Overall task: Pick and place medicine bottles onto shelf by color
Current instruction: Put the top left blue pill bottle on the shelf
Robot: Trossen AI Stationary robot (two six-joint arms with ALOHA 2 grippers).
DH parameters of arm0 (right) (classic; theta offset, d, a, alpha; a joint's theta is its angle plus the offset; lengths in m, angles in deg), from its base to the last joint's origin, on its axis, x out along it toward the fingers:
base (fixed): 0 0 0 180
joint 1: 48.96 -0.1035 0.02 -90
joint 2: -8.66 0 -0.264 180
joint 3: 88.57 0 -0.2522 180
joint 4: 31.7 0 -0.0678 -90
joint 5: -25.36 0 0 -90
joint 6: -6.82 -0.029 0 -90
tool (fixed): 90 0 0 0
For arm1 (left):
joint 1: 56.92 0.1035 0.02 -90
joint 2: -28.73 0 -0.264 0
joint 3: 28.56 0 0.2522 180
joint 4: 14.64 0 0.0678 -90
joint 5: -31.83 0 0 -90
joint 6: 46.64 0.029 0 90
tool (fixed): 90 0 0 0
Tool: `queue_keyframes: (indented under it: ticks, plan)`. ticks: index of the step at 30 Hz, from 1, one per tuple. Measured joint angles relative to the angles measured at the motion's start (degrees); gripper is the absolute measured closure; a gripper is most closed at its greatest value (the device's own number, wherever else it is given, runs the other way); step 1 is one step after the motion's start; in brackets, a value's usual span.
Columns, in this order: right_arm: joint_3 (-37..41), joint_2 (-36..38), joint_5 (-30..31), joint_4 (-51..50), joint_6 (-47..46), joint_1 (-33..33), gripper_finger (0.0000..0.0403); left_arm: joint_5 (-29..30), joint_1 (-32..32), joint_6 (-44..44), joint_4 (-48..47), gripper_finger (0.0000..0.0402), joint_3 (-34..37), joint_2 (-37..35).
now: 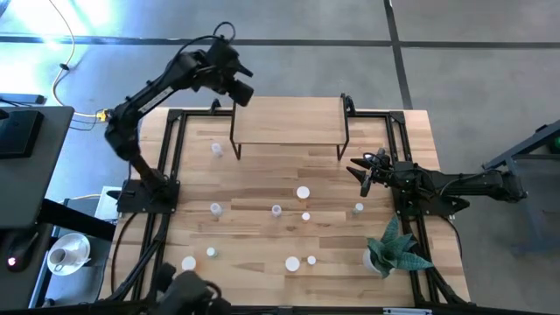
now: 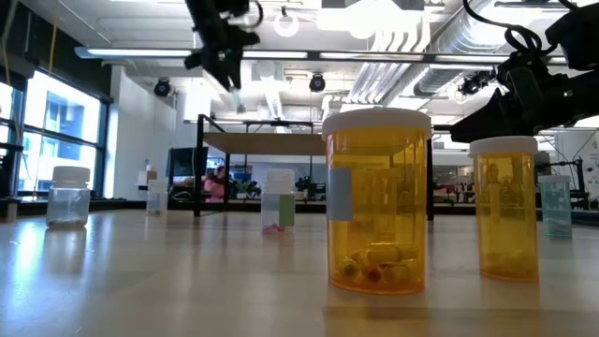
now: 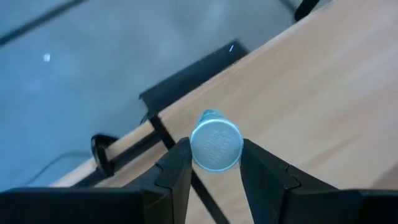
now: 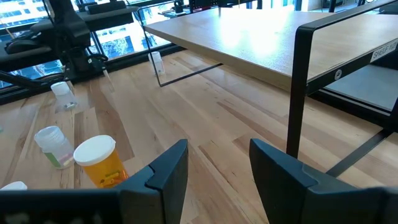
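The left gripper [image 3: 211, 168] is clamped on a small pale-green bottle [image 3: 215, 144], its white cap facing the wrist camera and squeezed between the two fingers [image 3: 177, 171]. In the high view the left gripper [image 1: 238, 87] hangs over the far left corner of the shelf [image 1: 289, 122], so the bottle sits directly above the light-wood top, clear of it; the low view shows the bottle's body [image 2: 237, 96] dangling below the fingers, well above the platform [image 2: 281, 140].

The bottle looks light and stiff, with smooth plastic sides that could slip or swing if the grip loosens. The hold is at the cap end, so the body hangs free. Setting it down upright probably needs a straight, slow descent.

Out from the gripper, the remaining medicine bottles [image 1: 303, 192] lie scattered across the table [image 1: 262, 175] nearer the camera, orange ones [image 2: 377, 213] closest in the low view. The right gripper [image 1: 363, 171] waits beyond the shelf's right legs, its fingers [image 4: 166, 167] apart and empty. A small potted plant [image 1: 391, 245] stands near that arm's base.
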Motion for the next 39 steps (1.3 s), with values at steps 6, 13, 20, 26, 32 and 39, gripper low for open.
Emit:
queue_keyframes:
  ticks: [6,13,20,26,32,39]
  plan:
    - [0.0,0.0,0.0,0.0,0.0,0.0,0.0240,-2.0,-0.4,-0.5,-1.3,0.0289,-0.1,5.6]
    - [0.0,0.0,0.0,0.0,0.0,0.0,0.0240,-3.5,-2.0,-0.3,-0.8,0.0289,-0.3,9.3]
    - [0.0,0.0,0.0,0.0,0.0,0.0,0.0240,-2.3,-2.1,-0.9,-1.1,0.0289,-0.3,9.3]
    - [0.0,0.0,0.0,0.0,0.0,0.0,0.0240,-2.1,-2.0,-1.1,-1.6,0.0289,-0.2,8.9]
    - [0.0,0.0,0.0,0.0,0.0,0.0,0.0240,-2.4,-2.2,-1.1,-3.1,0.0289,-0.2,8.8]
    - [0.0,0.0,0.0,0.0,0.0,0.0,0.0240,-2.3,-2.3,-1.1,-3.4,0.0289,-0.2,8.7]
